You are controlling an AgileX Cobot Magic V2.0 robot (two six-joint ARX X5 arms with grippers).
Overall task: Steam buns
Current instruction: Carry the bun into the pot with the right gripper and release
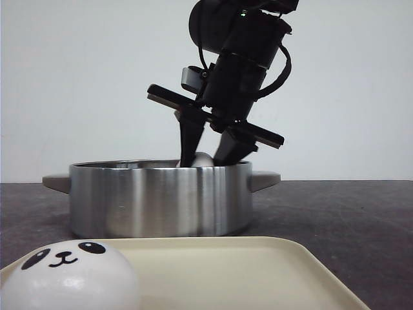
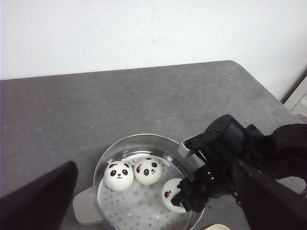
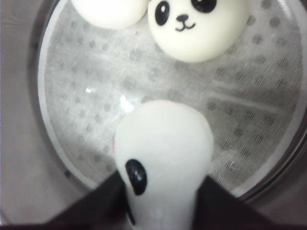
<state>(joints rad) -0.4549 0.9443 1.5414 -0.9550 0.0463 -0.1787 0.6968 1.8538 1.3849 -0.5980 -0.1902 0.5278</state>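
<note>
Right wrist view: bun (image 3: 163, 143) squeezed between the right fingers (image 3: 96, 203), inside the pot (image 3: 43, 143).

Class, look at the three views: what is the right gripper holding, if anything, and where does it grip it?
The right gripper holds a panda bun inside the pot, squeezed at its sides between the fingers.

Overall light: we see even, soft, fairly bright light in all three views.
Glare: vertical bright bands run down the steel pot (image 1: 161, 197) wall below the right gripper (image 1: 210, 152).
Shadows: faint, soft-edged.
Contrast: the gripper fingers (image 3: 96, 206) read near black, detail lost.
Focus, right wrist view: the squeezed bun (image 3: 163, 153) between the fingers is soft; the mesh beyond it is slightly blurred.
Focus, left wrist view: dark blurred shapes fill both lower corners.
Front view: the nearest bun (image 1: 68, 274) is slightly soft.
</note>
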